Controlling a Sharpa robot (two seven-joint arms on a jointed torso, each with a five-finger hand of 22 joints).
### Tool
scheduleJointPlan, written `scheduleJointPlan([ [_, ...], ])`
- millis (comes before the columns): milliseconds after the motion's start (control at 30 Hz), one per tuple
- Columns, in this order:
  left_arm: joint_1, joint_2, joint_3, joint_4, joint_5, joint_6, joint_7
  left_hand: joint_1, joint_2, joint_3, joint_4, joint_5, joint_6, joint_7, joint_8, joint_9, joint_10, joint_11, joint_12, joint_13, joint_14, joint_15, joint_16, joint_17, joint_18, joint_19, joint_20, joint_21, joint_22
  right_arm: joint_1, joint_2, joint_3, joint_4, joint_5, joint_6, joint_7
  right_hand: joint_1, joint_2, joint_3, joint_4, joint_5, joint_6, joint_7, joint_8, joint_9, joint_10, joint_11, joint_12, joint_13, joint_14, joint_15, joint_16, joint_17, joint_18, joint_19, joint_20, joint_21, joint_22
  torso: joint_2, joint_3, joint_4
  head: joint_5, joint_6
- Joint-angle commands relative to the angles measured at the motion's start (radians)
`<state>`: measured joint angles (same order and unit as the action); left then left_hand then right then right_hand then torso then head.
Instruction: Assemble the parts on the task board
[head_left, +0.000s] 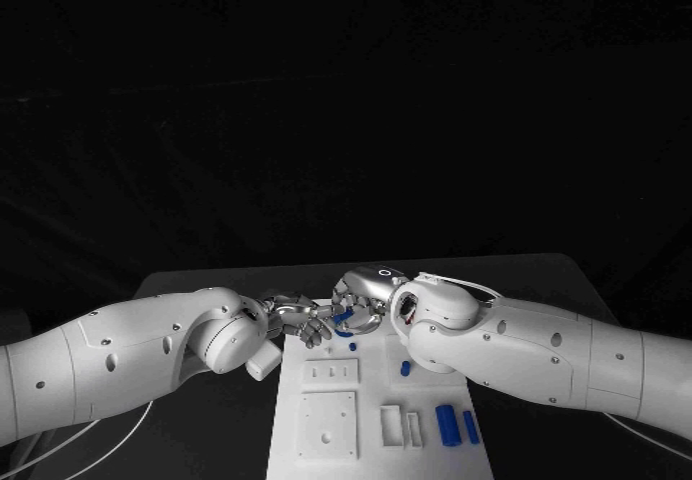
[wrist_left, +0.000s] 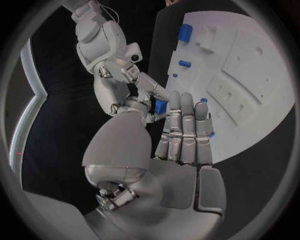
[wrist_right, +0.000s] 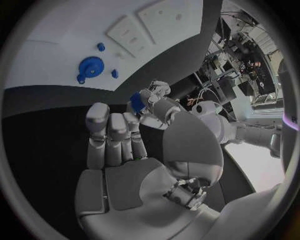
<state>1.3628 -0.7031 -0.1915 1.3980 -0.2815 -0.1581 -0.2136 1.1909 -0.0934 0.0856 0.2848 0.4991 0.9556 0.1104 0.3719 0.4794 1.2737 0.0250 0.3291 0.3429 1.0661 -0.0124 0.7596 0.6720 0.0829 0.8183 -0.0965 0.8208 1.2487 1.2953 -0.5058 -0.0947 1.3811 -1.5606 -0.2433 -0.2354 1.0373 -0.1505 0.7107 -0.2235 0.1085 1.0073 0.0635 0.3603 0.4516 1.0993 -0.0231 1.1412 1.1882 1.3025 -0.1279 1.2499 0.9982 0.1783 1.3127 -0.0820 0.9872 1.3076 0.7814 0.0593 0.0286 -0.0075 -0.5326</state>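
both hands meet over the task board's (head_left: 433, 372) far edge. a small blue part (wrist_left: 160, 106) sits between the left hand (head_left: 299, 322) and right hand (head_left: 361, 305) fingertips; which hand clamps it, i cannot tell.

The white task board (head_left: 329, 420) lies flat on the black counter. Two long blue parts (head_left: 457, 424) lie side by side near its right edge. A blue gear (wrist_right: 91, 67) sits on it. One small blue part (wrist_left: 161, 106) is pinched between both hands.
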Motion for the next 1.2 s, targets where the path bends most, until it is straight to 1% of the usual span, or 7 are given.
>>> scheduleJointPlan([
  [33, 0.001, 0.003, 0.001, 0.003, -0.005, 0.022, 0.000, 0.020, 0.008, 0.003, -0.006, -0.002, 0.008, -0.002, 0.006, 0.002, -0.004, -0.001, 0.008, 0.002, -0.010, 0.000, 0.005, -0.001, 0.007, -0.008, -0.014, 0.007, -0.002, -0.002, 0.002, -0.001, 0.004, -0.003, 0.017, 0.004, -0.008, 0.004, 0.003, 0.000, 0.004, 0.026, 0.022, 0.003, 0.021, 0.004, -0.003, 0.001, -0.001, 0.000, -0.005, -0.002, 0.002, 0.084, 0.003, -0.006, 0.005, 0.013, 0.000, -0.0005, -0.0006, 0.001, -0.001],
  [367, 0.001, 0.009, 0.001, -0.006, -0.021, 0.034, -0.021, 0.087, 0.022, 0.002, -0.020, -0.022, 0.013, -0.004, 0.006, 0.006, -0.003, -0.003, 0.013, 0.006, -0.011, 0.000, 0.010, -0.004, 0.006, -0.014, -0.013, 0.015, -0.008, -0.002, 0.004, -0.001, 0.006, -0.003, 0.016, 0.004, -0.010, 0.004, 0.003, 0.001, 0.005, 0.026, 0.022, 0.003, 0.021, 0.003, -0.003, 0.001, -0.001, 0.000, -0.005, -0.003, 0.002, 0.084, 0.003, -0.006, 0.004, 0.013, 0.000, -0.0002, -0.0006, 0.001, -0.002],
  [667, 0.001, 0.018, 0.001, -0.013, -0.028, 0.046, -0.041, 0.086, 0.009, -0.014, -0.002, -0.037, 0.022, -0.007, 0.008, 0.009, 0.002, -0.005, 0.017, 0.008, -0.008, -0.001, 0.014, -0.004, 0.004, -0.014, -0.014, 0.019, -0.012, -0.004, 0.011, -0.002, 0.005, -0.003, 0.019, 0.004, -0.010, 0.004, 0.003, 0.002, 0.006, 0.026, 0.022, 0.003, 0.022, 0.003, -0.003, 0.001, -0.001, 0.000, -0.005, -0.003, 0.002, 0.084, 0.003, -0.006, 0.004, 0.013, 0.001, -0.0004, -0.0012, 0.000, -0.005],
  [700, 0.001, 0.018, 0.001, -0.013, -0.028, 0.048, -0.041, 0.079, 0.005, -0.019, 0.003, -0.053, 0.023, -0.007, 0.008, 0.010, 0.003, -0.006, 0.017, 0.008, -0.008, -0.001, 0.015, -0.005, 0.004, -0.013, -0.014, 0.021, -0.014, -0.004, 0.011, -0.002, 0.005, -0.003, 0.019, 0.003, -0.010, 0.004, 0.003, 0.002, 0.006, 0.026, 0.022, 0.003, 0.022, 0.003, -0.003, 0.001, -0.001, 0.000, -0.005, -0.003, 0.002, 0.084, 0.003, -0.006, 0.004, 0.013, 0.001, -0.0003, -0.0012, -0.001, -0.005],
  [733, 0.001, 0.018, 0.001, -0.013, -0.028, 0.049, -0.041, 0.063, 0.001, -0.025, 0.007, -0.116, 0.025, -0.008, 0.007, 0.010, 0.004, -0.007, 0.018, 0.009, -0.008, -0.001, 0.016, -0.006, 0.004, -0.011, -0.015, 0.022, -0.017, -0.004, 0.011, -0.002, 0.005, -0.003, 0.020, 0.003, -0.011, 0.004, 0.003, 0.002, 0.006, 0.026, 0.022, 0.003, 0.022, 0.003, -0.003, 0.001, -0.001, 0.000, -0.005, -0.003, 0.002, 0.084, 0.003, -0.006, 0.004, 0.013, 0.001, -0.0003, -0.0012, -0.001, -0.005],
  [767, 0.001, 0.018, 0.001, -0.013, -0.028, 0.049, -0.042, 0.061, 0.000, -0.024, 0.006, -0.123, 0.025, -0.008, 0.007, 0.010, 0.004, -0.007, 0.018, 0.009, -0.007, -0.002, 0.016, -0.006, 0.004, -0.012, -0.015, 0.022, -0.018, -0.004, 0.012, -0.002, 0.005, -0.003, 0.020, 0.003, -0.011, 0.004, 0.003, 0.002, 0.007, 0.026, 0.022, 0.003, 0.022, 0.003, -0.003, 0.001, -0.001, 0.000, -0.005, -0.003, 0.002, 0.084, 0.003, -0.006, 0.004, 0.013, 0.001, -0.0001, -0.0012, -0.001, -0.005],
  [1200, 0.001, 0.016, 0.001, -0.012, -0.030, 0.055, -0.050, 0.088, 0.038, -0.005, -0.002, -0.120, 0.030, -0.010, 0.003, 0.011, 0.005, -0.008, 0.020, 0.009, -0.009, -0.003, 0.020, -0.010, 0.005, -0.017, -0.017, 0.029, -0.028, -0.005, 0.009, -0.003, 0.006, -0.003, 0.025, 0.002, -0.011, 0.005, 0.003, 0.001, 0.008, 0.026, 0.022, 0.003, 0.022, 0.004, -0.003, 0.001, -0.001, 0.000, -0.006, -0.003, 0.003, 0.084, 0.003, -0.007, 0.004, 0.013, 0.001, 0.0004, -0.0004, 0.000, -0.009],
])
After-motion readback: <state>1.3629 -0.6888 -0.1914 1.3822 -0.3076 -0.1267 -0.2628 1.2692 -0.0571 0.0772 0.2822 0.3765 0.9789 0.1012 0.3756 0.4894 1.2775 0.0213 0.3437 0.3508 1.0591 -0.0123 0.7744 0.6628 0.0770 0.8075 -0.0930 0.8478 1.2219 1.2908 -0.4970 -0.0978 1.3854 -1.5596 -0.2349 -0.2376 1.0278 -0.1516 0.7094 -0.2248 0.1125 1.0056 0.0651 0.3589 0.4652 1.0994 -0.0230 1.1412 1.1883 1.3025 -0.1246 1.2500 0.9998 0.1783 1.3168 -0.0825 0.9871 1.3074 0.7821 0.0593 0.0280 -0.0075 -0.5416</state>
